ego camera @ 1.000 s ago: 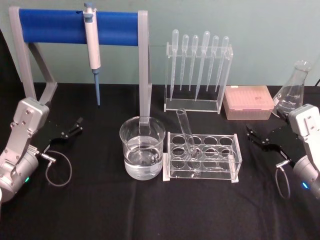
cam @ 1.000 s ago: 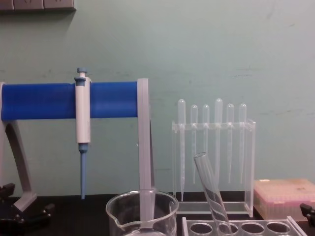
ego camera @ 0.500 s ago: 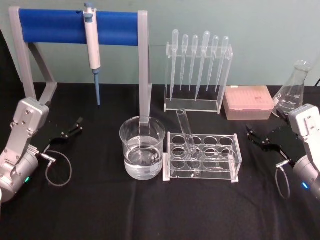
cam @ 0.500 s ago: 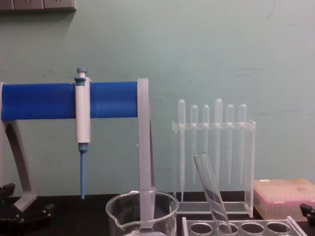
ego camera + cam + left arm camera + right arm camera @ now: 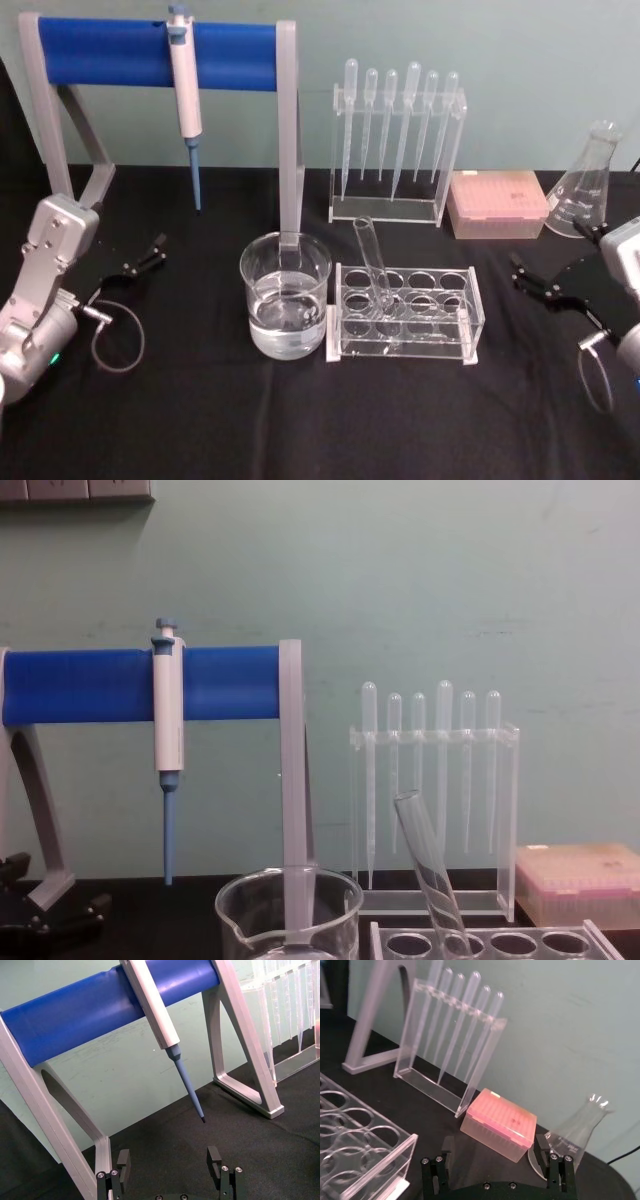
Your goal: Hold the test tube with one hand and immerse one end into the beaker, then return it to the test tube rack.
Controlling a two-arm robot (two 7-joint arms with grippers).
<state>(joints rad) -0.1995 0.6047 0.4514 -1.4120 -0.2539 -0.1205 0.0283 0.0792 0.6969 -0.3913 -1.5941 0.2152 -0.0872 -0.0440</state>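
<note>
The test tube (image 5: pixel 372 262) is a clear glass tube leaning in a hole of the clear rack (image 5: pixel 405 318), its rim up and tilted toward the far left; it also shows in the chest view (image 5: pixel 428 872). The beaker (image 5: pixel 285 303), wide and holding clear liquid, stands just left of the rack, and its rim (image 5: pixel 290 892) is visible from the chest. My left gripper (image 5: pixel 146 257) rests open on the left of the table, far from both. My right gripper (image 5: pixel 537 281) is open at the right, apart from the rack. Nothing is between either pair of fingers (image 5: pixel 122 1159) (image 5: pixel 541 1146).
A blue-barred stand (image 5: pixel 160 52) with a hanging pipettor (image 5: pixel 184 85) is at the back left. A clear holder of plastic pipettes (image 5: pixel 395 140), a pink tip box (image 5: pixel 497 205) and a conical flask (image 5: pixel 586 185) line the back right. Black cloth covers the table.
My right arm has drawn back to the right, away from the rack. The left arm, test tube and beaker have not moved.
</note>
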